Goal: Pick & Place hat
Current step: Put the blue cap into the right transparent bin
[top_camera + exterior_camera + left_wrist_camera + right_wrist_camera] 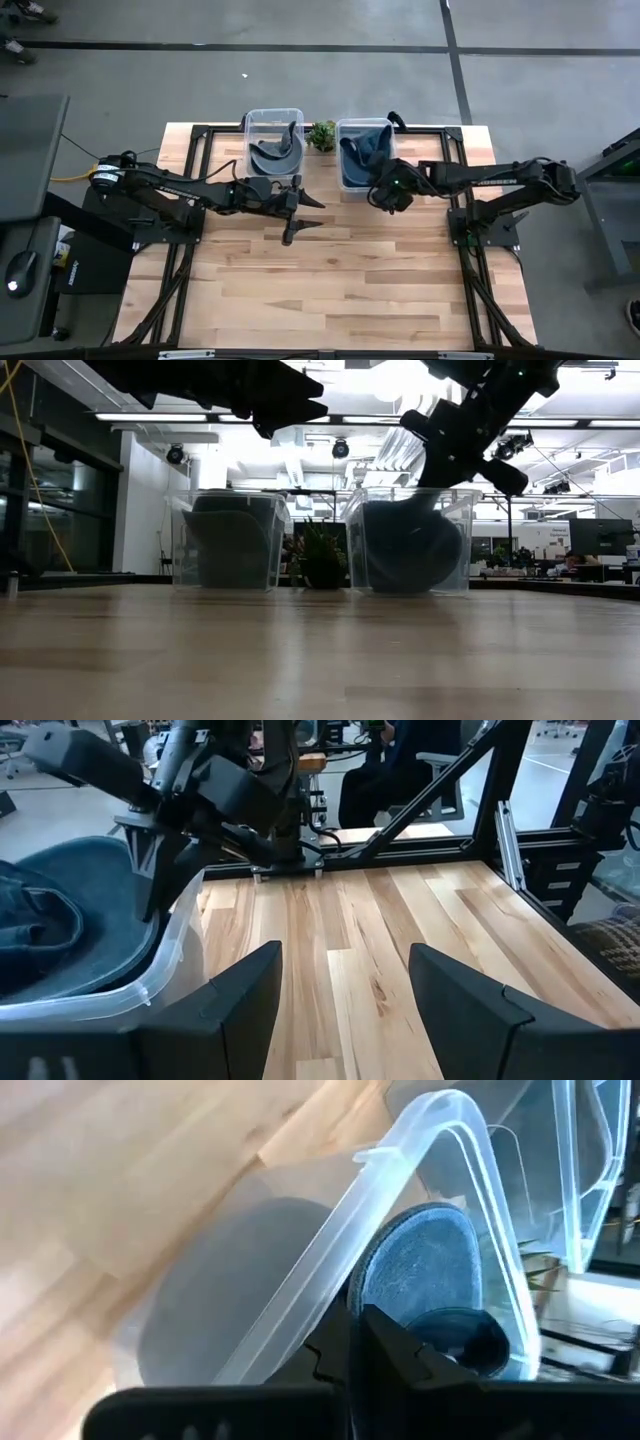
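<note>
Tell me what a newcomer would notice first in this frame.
Two clear bins at the table's far edge, each holding a dark blue hat: the left bin and the right bin, with a small plant between them. The right gripper sits shut at the right bin's near rim, while the left gripper hangs open over bare wood just in front of the left bin.
</note>
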### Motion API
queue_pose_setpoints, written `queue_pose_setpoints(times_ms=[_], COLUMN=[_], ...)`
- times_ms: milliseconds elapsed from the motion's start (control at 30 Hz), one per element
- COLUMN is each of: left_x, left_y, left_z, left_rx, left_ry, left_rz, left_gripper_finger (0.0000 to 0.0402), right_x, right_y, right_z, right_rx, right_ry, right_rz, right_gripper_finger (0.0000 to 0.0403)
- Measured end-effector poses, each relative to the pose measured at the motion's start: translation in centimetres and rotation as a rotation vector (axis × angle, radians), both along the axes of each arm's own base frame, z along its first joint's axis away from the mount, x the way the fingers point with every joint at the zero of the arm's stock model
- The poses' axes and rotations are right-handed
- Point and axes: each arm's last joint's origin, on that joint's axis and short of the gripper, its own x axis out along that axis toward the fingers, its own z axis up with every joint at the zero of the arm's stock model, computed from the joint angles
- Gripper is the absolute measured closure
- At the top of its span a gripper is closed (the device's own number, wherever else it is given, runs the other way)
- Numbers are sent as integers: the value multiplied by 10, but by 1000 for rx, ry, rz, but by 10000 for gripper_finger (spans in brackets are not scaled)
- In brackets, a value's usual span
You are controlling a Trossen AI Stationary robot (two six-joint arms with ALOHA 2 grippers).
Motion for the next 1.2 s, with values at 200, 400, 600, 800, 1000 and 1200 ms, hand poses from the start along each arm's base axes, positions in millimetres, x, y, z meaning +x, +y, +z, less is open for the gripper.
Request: queue_pose_setpoints(times_ms=[200, 400, 600, 800, 1000, 1200], left_x=[0, 0, 0, 0, 0, 0], left_y=[0, 0, 0, 0, 1, 1], left_z=[0, 0, -1, -1, -1, -2], left_rx=[0, -4, -4, -4, 1, 1], left_ry=[-1, 0, 8, 8, 17, 18], left_rz=[0, 1, 2, 2, 25, 28], left_gripper_finger=[186, 186, 186, 186, 186, 186], right_x=[-3, -1, 0, -1, -2, -1], right_y=[-11, -14, -15, -15, -17, -12], right_z=[-1, 0, 0, 0, 0, 1], right_rx=[122, 105, 100, 89, 33, 4], right_ry=[-27, -59, -66, -57, -49, -50], right_rz=[-53, -68, -70, -76, -137, -154], right_gripper_finger=[392, 373, 348, 313, 262, 230])
